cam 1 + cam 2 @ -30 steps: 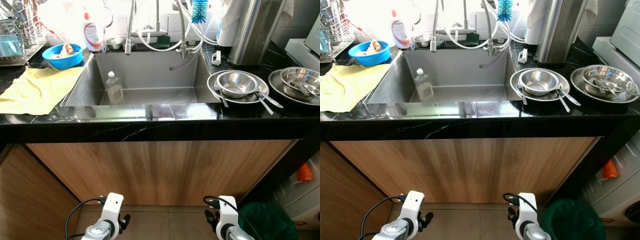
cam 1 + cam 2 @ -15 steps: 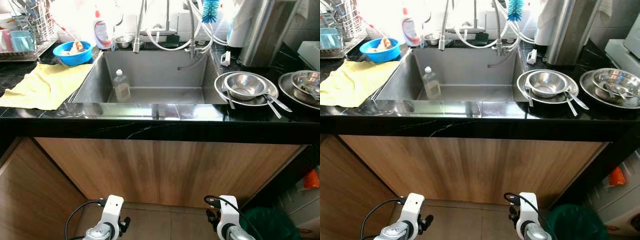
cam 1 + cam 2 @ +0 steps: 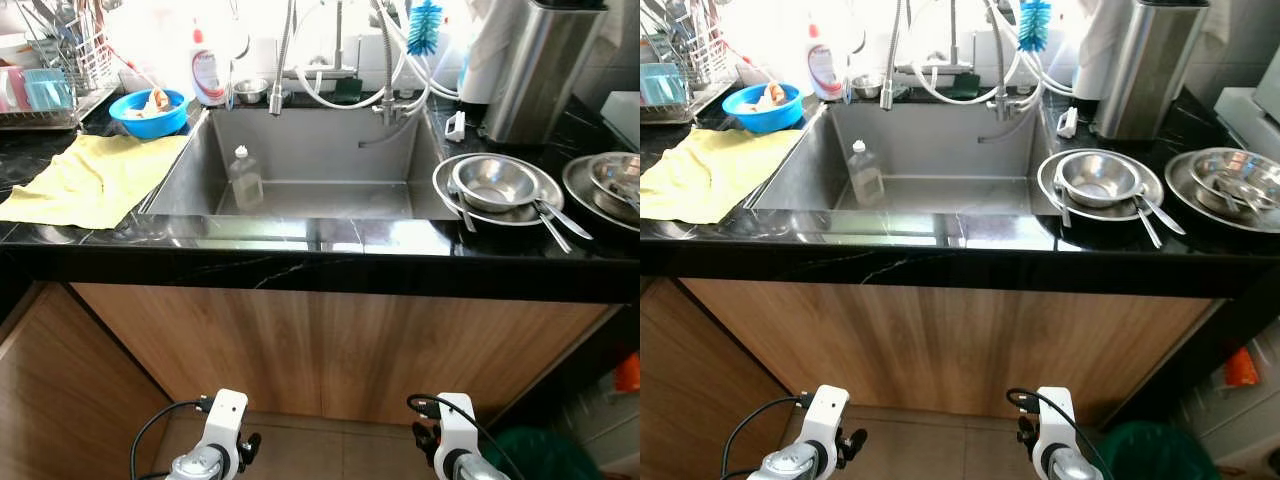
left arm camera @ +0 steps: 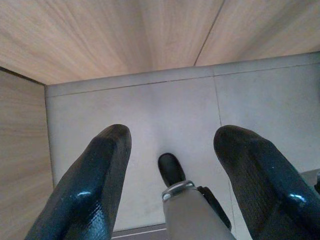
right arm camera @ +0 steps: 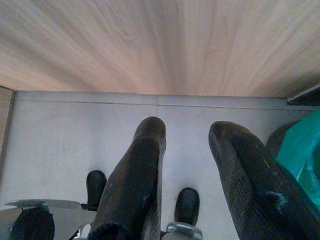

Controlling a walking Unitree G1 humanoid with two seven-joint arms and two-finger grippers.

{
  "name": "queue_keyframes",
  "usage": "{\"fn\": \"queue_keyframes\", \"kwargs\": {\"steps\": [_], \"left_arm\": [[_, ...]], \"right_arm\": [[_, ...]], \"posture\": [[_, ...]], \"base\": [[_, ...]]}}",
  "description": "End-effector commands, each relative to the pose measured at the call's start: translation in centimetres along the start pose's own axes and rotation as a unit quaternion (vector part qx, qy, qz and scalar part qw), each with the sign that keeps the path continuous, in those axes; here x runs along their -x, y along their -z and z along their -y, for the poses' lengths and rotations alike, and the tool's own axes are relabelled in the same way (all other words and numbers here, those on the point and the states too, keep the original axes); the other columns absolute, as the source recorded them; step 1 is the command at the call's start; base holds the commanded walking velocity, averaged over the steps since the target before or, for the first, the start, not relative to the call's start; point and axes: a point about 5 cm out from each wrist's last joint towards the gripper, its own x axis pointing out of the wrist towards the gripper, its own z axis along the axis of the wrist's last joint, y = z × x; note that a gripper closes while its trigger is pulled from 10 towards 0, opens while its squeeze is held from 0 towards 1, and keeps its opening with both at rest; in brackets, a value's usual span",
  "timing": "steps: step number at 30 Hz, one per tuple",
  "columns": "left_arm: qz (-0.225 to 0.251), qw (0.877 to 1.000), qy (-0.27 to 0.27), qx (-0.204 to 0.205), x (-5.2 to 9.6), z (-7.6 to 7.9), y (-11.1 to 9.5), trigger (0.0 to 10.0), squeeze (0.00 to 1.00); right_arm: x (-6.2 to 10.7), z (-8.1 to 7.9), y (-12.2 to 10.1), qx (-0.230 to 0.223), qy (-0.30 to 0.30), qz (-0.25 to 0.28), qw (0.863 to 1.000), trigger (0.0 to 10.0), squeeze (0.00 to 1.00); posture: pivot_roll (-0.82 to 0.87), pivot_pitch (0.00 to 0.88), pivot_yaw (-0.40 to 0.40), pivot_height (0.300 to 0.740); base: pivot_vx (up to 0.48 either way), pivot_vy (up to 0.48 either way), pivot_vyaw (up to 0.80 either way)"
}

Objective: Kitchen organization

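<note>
A steel sink (image 3: 310, 205) is set in the black counter ahead, with a clear plastic bottle (image 3: 245, 178) standing inside it. To its right a steel bowl (image 3: 493, 182) rests on a steel plate (image 3: 448, 182) with spoons beside it. More steel bowls (image 3: 1230, 180) lie further right. Both arms hang low in front of the wooden cabinet: left arm (image 3: 215, 458), right arm (image 3: 455, 458). My left gripper (image 4: 172, 135) is open over the tiled floor. My right gripper (image 5: 189, 127) is also open, holding nothing.
A yellow cloth (image 3: 90, 178) lies left of the sink, behind it a blue bowl (image 3: 148, 112), a detergent bottle (image 3: 208, 70) and a dish rack (image 3: 45, 85). A tall steel canister (image 3: 540, 70) and a blue brush (image 3: 424, 25) stand at the back right. A green bin (image 5: 300, 145) sits on the floor at right.
The whole view has shifted, so the camera moved: the counter and sink now sit a little lower and more to the right in the picture. Both arms hang as before.
</note>
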Motion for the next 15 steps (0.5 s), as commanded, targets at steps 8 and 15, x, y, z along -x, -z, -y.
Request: {"fn": "queue_keyframes", "kwargs": {"steps": [8,15], "left_arm": [[-0.004,1.000,-0.002,-0.001,0.05,-0.16,0.14,10.0,0.00],[-0.004,1.000,0.000,0.001,0.08,-0.15,0.24,10.0,0.00]], "right_arm": [[-0.05,-0.19,-0.06,-0.004,-0.003,0.000,1.000,10.0,0.00],[-0.04,-0.19,-0.05,-0.004,-0.002,0.000,1.000,10.0,0.00]], "posture": [[-0.08,0.000,0.037,0.740],[-0.09,0.000,0.038,0.740]], "base": [[0.075,0.000,0.00],[0.000,0.000,0.00]]}}
